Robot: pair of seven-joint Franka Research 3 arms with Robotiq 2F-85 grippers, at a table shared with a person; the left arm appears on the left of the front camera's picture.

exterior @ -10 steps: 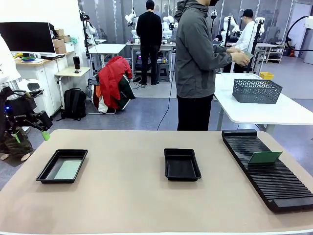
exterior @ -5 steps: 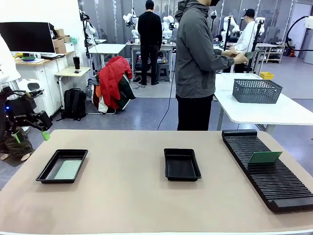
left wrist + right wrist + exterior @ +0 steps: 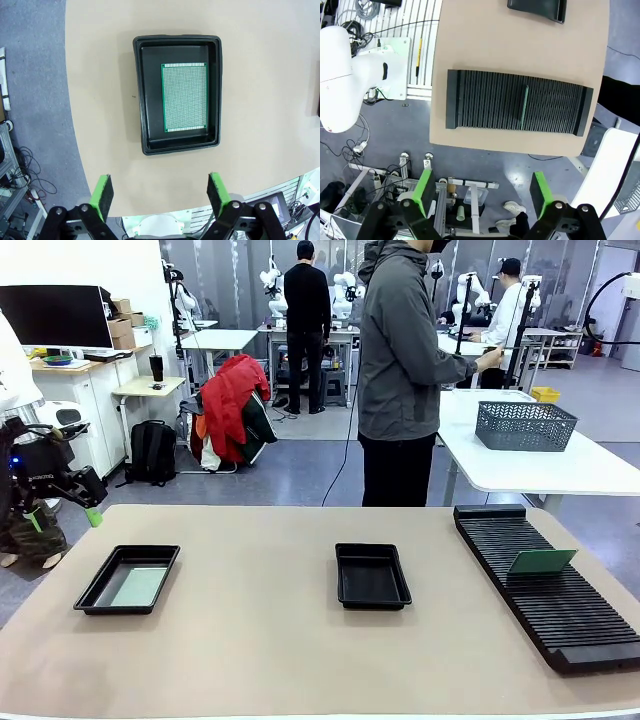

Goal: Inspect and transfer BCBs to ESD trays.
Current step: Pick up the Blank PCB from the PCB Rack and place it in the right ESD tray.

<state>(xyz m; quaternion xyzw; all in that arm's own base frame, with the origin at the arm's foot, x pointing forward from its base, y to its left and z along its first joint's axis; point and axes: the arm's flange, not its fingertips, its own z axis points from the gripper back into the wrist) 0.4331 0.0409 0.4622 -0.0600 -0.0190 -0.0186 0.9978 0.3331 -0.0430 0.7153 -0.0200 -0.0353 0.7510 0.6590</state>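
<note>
Only the person [image 3: 400,370] beyond the surface [image 3: 250,660] has moved: the hands, together at chest height a second ago, have lifted slightly, and what the raised hand [image 3: 489,357] holds is too small to tell. Both arms are where they were. At far left the left gripper [image 3: 64,518] hangs off the surface's edge, partly cut off by the frame; its wrist view shows the left gripper [image 3: 160,194] with fingers spread wide, high above the left tray [image 3: 140,100]. A BCB [image 3: 184,97] lies flat on that tray's floor, toward one long wall. The middle tray [image 3: 372,549] sits well apart, its dark floor hard to read. At right a second BCB [image 3: 541,561] stands tilted in a slot of the rack [image 3: 560,620]. The right gripper [image 3: 482,192], also spread, hovers high beyond the surface's edge, seeing that board edge-on as a thin green line.
</note>
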